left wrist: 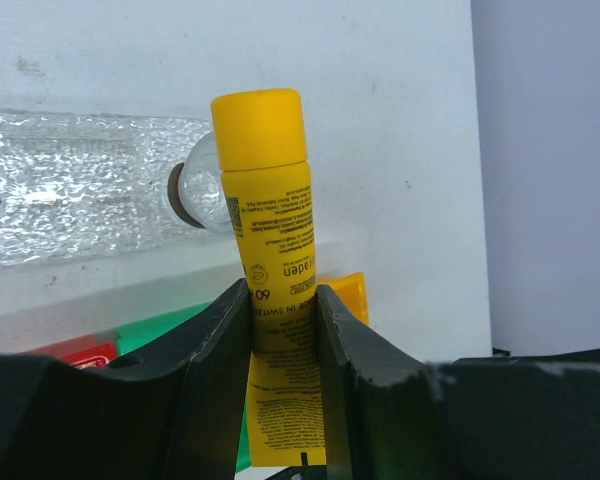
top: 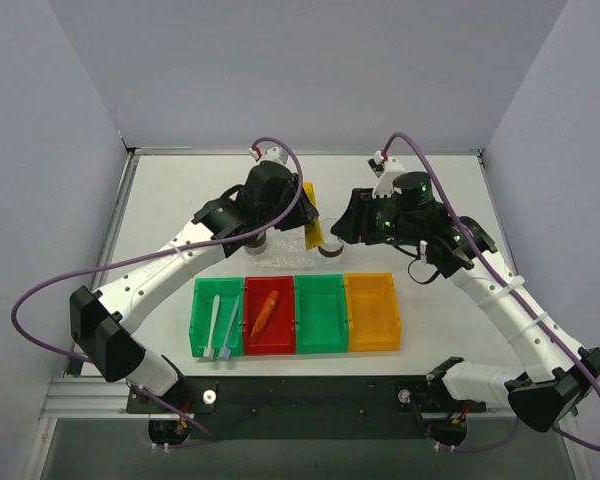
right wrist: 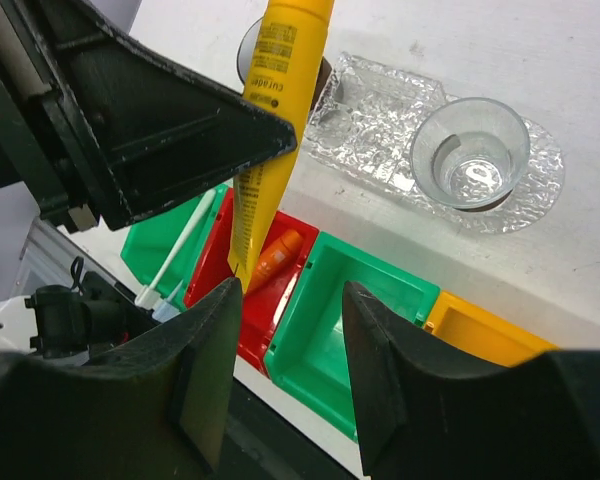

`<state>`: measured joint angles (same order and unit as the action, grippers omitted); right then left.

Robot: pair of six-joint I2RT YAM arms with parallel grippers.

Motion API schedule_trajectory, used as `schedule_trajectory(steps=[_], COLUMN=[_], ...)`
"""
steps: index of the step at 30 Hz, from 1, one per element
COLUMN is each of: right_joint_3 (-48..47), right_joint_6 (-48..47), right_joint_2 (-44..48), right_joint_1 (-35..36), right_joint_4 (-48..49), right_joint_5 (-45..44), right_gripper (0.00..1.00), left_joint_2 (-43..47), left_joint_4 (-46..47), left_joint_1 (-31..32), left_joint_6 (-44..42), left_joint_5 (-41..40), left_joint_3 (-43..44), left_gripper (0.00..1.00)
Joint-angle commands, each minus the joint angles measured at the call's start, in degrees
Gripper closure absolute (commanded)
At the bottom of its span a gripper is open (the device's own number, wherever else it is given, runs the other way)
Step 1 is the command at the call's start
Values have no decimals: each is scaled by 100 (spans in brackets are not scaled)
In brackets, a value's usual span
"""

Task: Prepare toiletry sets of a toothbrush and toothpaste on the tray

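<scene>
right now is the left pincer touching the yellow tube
Touching. The left wrist view shows the left pincer clamping the yellow tube between both fingers.

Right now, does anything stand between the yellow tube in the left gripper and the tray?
Nothing blocks the way: the yellow tube, clamped in the left gripper, hangs by the tray end. A clear cup sits just behind its cap there, so that spot is crowded.

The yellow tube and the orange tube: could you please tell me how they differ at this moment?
The yellow tube is clamped in the left tool; the orange tube lies loose in the red bin. The yellow tube hangs tilted in the air, the orange tube lies flat. Neither is on the tray.
</scene>
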<state>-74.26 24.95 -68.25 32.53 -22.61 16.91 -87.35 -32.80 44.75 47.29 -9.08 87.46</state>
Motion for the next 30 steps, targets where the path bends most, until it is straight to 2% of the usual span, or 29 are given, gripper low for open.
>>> schedule_trajectory(steps=[1, 12, 18, 19, 20, 24, 27, 28, 30], right_joint_3=[-124, -291, -344, -335, -335, -344, -344, -344, -344], right_joint_6=[-174, -359, -368, -385, -394, -438, -447, -447, -447], right_joint_2=[-92, -645, -857, -892, -892, -936, -927, -901, -840], right_joint_1=[104, 218, 227, 218, 227, 218, 227, 227, 210], right_joint_4=[-68, 2, 2, 2, -6, 20, 20, 11, -85], right_joint_5=[251, 480, 533, 550, 559, 638, 647, 639, 603], right_gripper=[60, 60, 67, 69, 80, 100, 100, 100, 100], left_joint_2=[235, 306, 333, 341, 333, 307, 236, 236, 280], left_joint_4=[1020, 1354, 1451, 1469, 1495, 1574, 1583, 1592, 1601], left_joint_1=[-54, -89, -89, -89, -89, -98, -98, -98, -142], left_joint_6=[711, 1002, 1090, 1107, 1116, 1125, 1037, 967, 897], left_joint_5=[179, 275, 310, 328, 337, 468, 687, 767, 907], left_joint_3=[-185, -475, -581, -598, -633, -643, -590, -581, -598], left_gripper=[61, 61, 61, 61, 61, 61, 54, 44, 36])
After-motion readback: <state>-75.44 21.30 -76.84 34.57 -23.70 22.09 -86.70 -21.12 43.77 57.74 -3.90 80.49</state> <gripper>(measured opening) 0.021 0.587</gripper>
